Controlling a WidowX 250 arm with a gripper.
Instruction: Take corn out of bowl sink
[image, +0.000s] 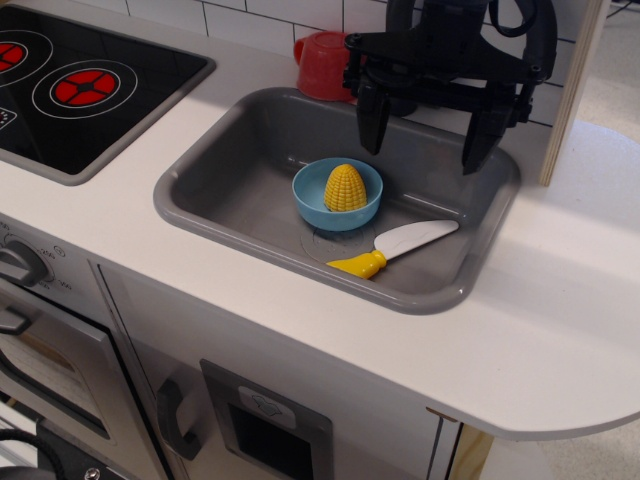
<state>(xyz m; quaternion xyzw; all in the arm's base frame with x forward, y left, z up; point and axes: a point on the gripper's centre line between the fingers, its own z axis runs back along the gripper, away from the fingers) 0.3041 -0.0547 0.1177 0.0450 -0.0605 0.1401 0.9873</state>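
The yellow corn (344, 187) stands upright in the light-blue bowl (336, 209), which sits on the floor of the grey sink (200, 190), near its middle. My black gripper (425, 140) hangs above the sink's back right part, up and to the right of the bowl. It is open wide and empty, one finger (372, 120) to the left, the other finger (480, 140) to the right. It is clear of the corn and bowl.
A toy knife (395, 247) with a white blade and yellow handle lies in the sink in front of and right of the bowl. A red cup (322, 63) stands on the counter behind the sink. A black stovetop (80, 85) is at the left.
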